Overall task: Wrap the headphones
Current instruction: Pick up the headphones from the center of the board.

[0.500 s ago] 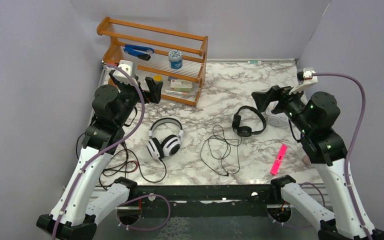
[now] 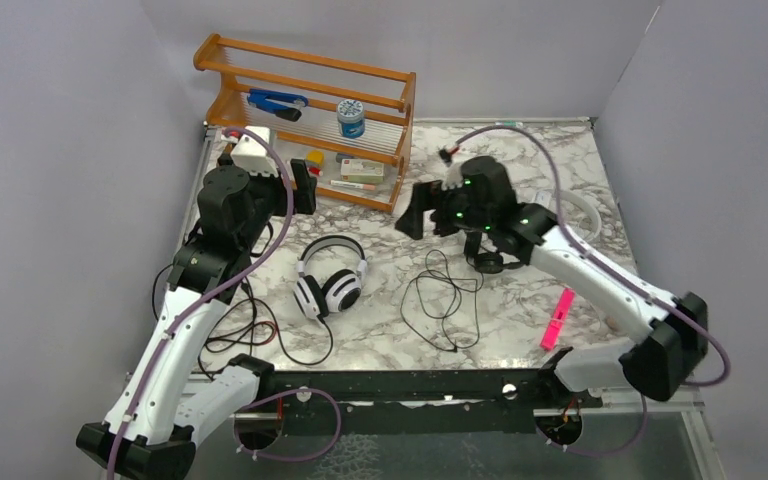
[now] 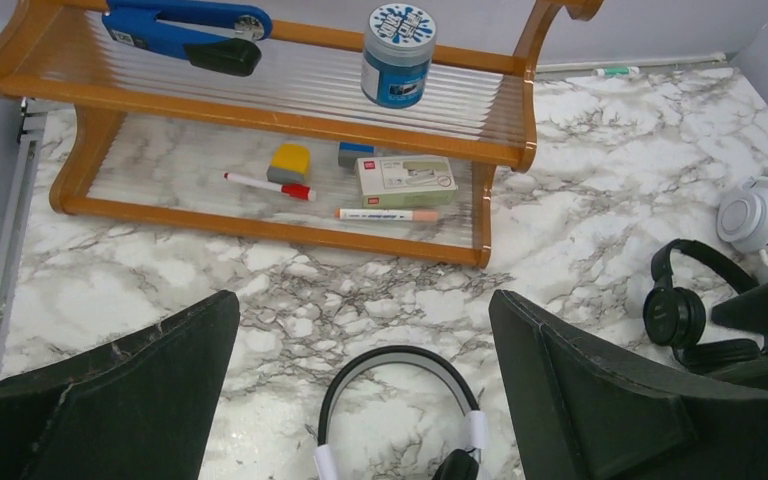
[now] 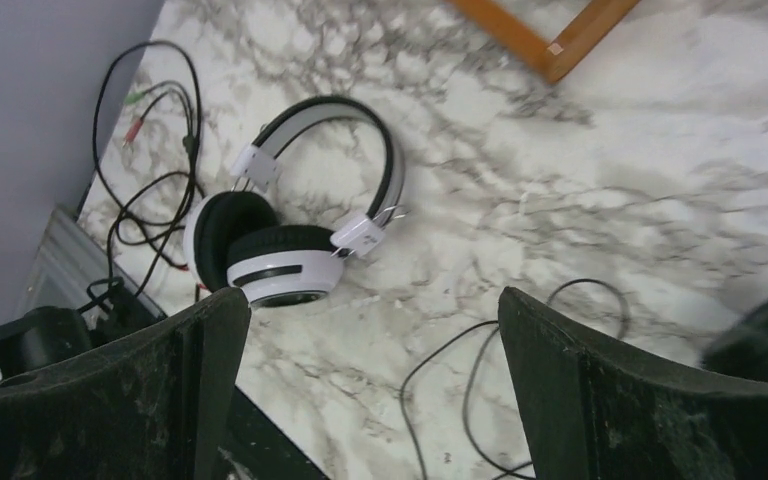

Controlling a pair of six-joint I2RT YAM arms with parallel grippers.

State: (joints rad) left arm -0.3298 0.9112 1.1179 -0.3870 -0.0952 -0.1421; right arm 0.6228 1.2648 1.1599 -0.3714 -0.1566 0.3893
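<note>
Both my claws hang spread wide, pinching nothing: left claw (image 3: pixel 362 305) at upper left of the top view, right claw (image 4: pixel 372 300) mid-frame. Nearest me, a loose black cord (image 2: pixel 440 300) straggles over the table (image 2: pixel 380 330); it looks limp, light and likely to snag. Beyond it, left of centre, lie the white headphones with black pads (image 2: pixel 330 280). I judge the stiff headband the safest hold, since the pads are soft. The black headphones (image 3: pixel 675 315) sit right of centre, the all-white headphones (image 3: pixel 755 215) farther right. Half a second ago my right arm stood at the right edge; it has swung to centre. The headphones haven't moved.
</note>
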